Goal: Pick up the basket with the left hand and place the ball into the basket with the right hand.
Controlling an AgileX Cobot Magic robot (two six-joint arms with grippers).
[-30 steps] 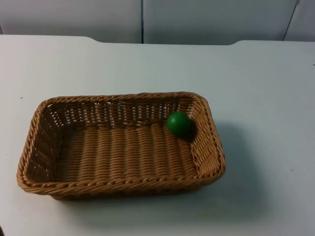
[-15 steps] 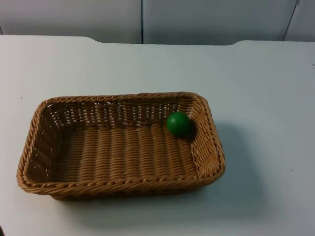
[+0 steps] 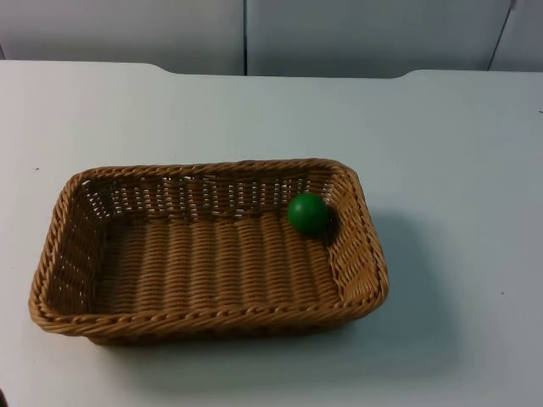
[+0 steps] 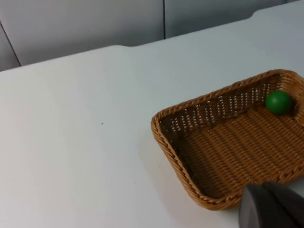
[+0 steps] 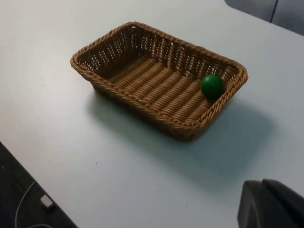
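Note:
A brown wicker basket rests flat on the white table, left of centre in the top view. A green ball lies inside it, against the right wall near the far right corner. The left wrist view takes in the basket and the ball. My left gripper hangs well back from the basket and touches nothing. The right wrist view has the basket and ball too. My right gripper stays off the basket, over bare table. Both arms are moving.
The grey partition wall closes the table at the back. In the right wrist view the table's edge drops to a dark floor with a white cable. White table top surrounds the basket.

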